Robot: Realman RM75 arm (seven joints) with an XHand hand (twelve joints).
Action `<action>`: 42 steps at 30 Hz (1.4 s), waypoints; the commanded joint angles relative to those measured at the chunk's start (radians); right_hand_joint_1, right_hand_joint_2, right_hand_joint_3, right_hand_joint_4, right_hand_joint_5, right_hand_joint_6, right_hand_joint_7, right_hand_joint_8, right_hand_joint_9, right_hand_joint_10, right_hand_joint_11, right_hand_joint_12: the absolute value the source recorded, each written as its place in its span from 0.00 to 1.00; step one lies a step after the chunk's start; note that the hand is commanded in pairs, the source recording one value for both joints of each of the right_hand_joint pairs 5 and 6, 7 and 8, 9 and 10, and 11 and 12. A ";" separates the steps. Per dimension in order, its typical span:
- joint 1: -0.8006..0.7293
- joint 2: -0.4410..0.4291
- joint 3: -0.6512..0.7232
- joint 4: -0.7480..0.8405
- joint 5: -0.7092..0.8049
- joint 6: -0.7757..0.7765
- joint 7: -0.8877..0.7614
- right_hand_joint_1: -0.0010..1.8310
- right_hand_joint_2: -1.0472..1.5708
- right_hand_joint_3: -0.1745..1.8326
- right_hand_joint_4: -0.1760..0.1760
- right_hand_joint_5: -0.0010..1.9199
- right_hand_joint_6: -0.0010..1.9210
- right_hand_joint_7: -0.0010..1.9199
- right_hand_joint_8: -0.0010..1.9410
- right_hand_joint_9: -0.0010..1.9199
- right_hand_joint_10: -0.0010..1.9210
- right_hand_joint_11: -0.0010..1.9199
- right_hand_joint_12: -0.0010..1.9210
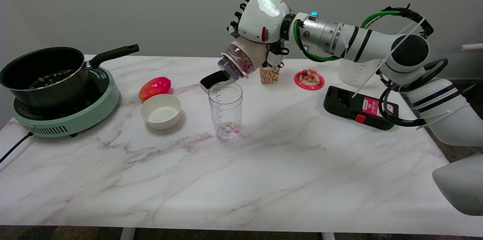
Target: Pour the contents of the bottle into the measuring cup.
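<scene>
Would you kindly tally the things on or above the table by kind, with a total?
Clear measuring cups: 2
Bottle in right hand: 1
Pot: 1
Hotplate: 1
White bowl: 1
Red mango: 1
Black power strip: 1
Red disc: 1
Small carton: 1
Black block: 1
Total: 11

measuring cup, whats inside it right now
A few small pale and pinkish pieces lie at the bottom of the measuring cup; the rest looks empty. The tilted bottle in the right hand holds more pieces; its label and the fingers hide how many.
</scene>
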 commanded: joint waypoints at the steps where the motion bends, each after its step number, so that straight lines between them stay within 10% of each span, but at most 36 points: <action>1: 0.024 -0.011 -0.013 -0.007 -0.029 0.024 0.001 0.82 0.81 0.51 0.50 0.95 0.95 0.83 0.82 0.75 0.75 0.64 0.64; 42: -0.018 -0.001 -0.001 0.003 -0.016 -0.013 0.001 0.81 0.81 0.51 0.50 0.95 0.95 0.83 0.82 0.75 0.75 0.64 0.64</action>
